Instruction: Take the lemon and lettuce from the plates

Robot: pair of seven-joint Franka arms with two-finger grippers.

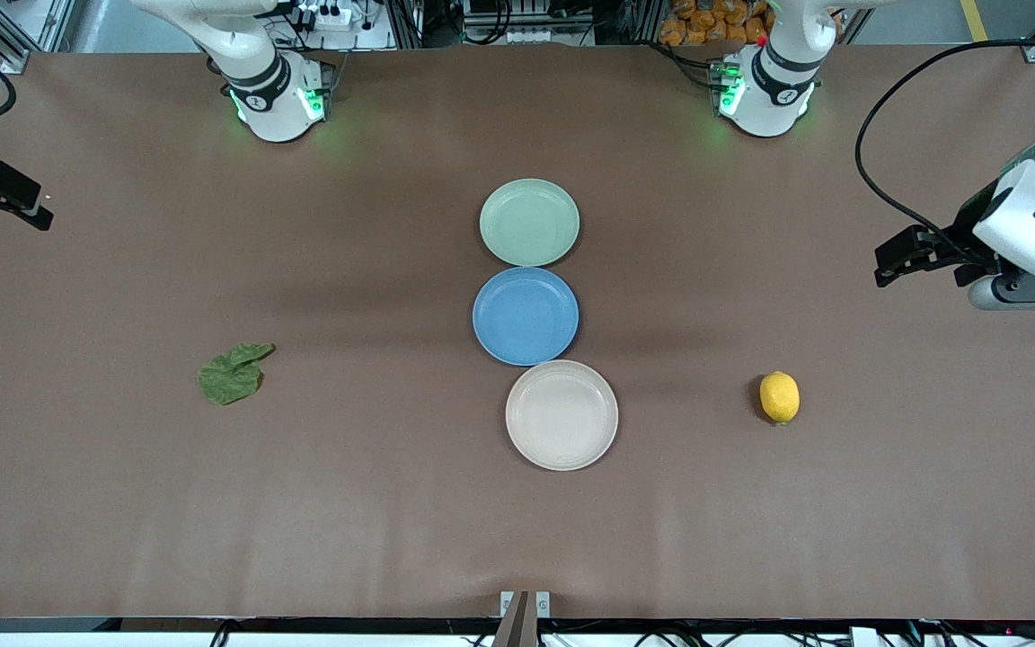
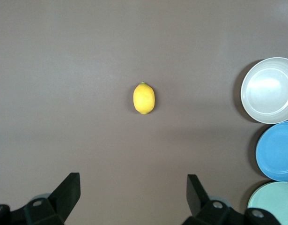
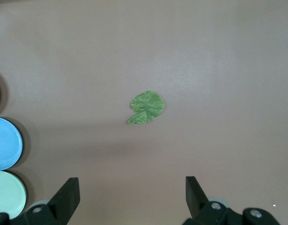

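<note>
The yellow lemon (image 1: 779, 396) (image 2: 144, 98) lies on the bare brown table toward the left arm's end, off any plate. The wrinkly green lettuce (image 1: 231, 374) (image 3: 146, 108) lies flat on the table toward the right arm's end. Mid-table, the pale green plate (image 1: 529, 222) and the beige plate (image 1: 561, 414) both sit empty. High over its own end of the table, my left gripper (image 1: 897, 261) (image 2: 133, 187) hangs open with nothing in it. My right gripper (image 1: 22, 205) (image 3: 132, 190) is likewise open and empty, raised over the right arm's end.
A blue plate (image 1: 526, 315), also empty, sits between the green and beige ones, the three nearly touching in a row. The green one is farthest from the front camera. Both arm bases (image 1: 275, 99) (image 1: 765, 90) stand at the table's back edge.
</note>
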